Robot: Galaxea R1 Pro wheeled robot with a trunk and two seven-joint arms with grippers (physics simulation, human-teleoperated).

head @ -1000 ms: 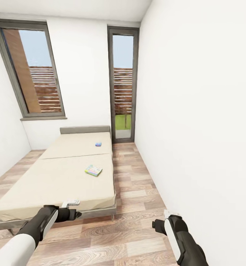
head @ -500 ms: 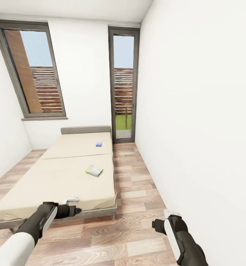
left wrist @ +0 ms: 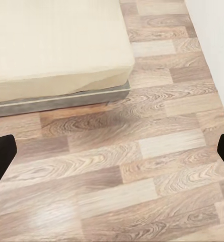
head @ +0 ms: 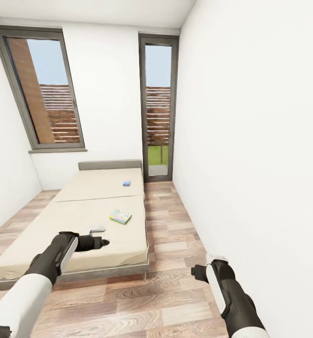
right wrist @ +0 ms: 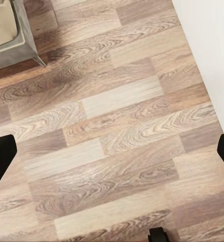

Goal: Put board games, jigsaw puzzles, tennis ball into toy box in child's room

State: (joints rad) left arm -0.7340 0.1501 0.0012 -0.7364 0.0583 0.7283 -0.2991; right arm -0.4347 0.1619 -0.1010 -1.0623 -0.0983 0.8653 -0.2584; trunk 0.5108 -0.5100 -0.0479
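Two board games lie on the bed [head: 76, 220], on its beige mattress. A small blue one [head: 126, 183] is near the headboard, and a yellow-green one [head: 120, 216] lies nearer, by the bed's right edge. My left gripper [head: 100, 237] hovers open over the floor in front of the bed's foot end, well short of the nearer game. Its dark fingertips [left wrist: 2, 160] stand wide apart above the floor by the bed corner [left wrist: 123, 75]. My right gripper [head: 199, 271] hangs open and empty over the floor, fingertips [right wrist: 1, 156] spread. The table, toy box, jigsaw puzzles and tennis ball are out of view.
A strip of wood-plank floor [head: 168, 225] runs between the bed and the white right wall [head: 250, 164]. A tall glass door [head: 157, 108] stands at the far end, and a window [head: 43, 89] is higher up, to the left of the headboard [head: 109, 165].
My left arm has risen and reached forward, from below the bed's foot edge to higher up, still over the floor in front of the bed. The right arm has also risen and reached forward a little. The view has crept slightly.
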